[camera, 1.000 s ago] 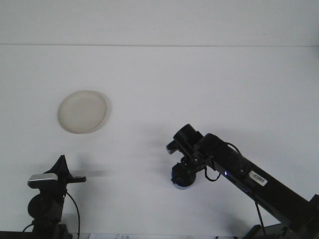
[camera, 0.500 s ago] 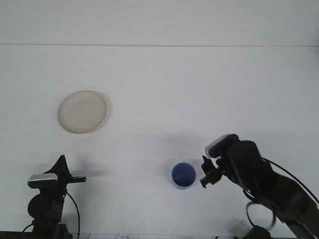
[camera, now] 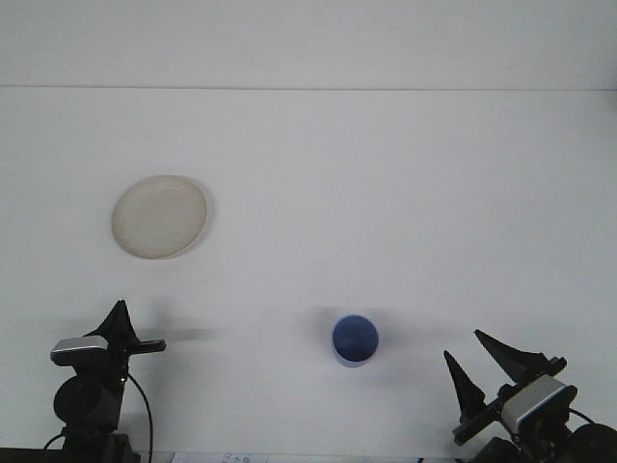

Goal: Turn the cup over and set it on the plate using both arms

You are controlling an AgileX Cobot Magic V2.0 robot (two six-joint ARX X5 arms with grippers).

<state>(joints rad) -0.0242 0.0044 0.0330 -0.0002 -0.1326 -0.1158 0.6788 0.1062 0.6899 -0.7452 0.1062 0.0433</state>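
A blue cup [camera: 355,340] stands upright on the white table, mouth up, near the front centre. A cream plate [camera: 160,216] lies flat at the left, well behind and to the left of the cup. My right gripper [camera: 485,368] is held well above the table at the front right, open, its two dark fingers spread with nothing between them, about a hand's width right of the cup. My left gripper [camera: 130,333] rests at the front left, below the plate; its fingers look closed together and nothing is held.
The white table [camera: 386,193] runs back to a pale wall line at the far edge. Both arm bases and their cables stand at the bottom corners.
My right gripper let go of the cup, leaving it upright, and drew back to the front right corner. The left arm stayed put.
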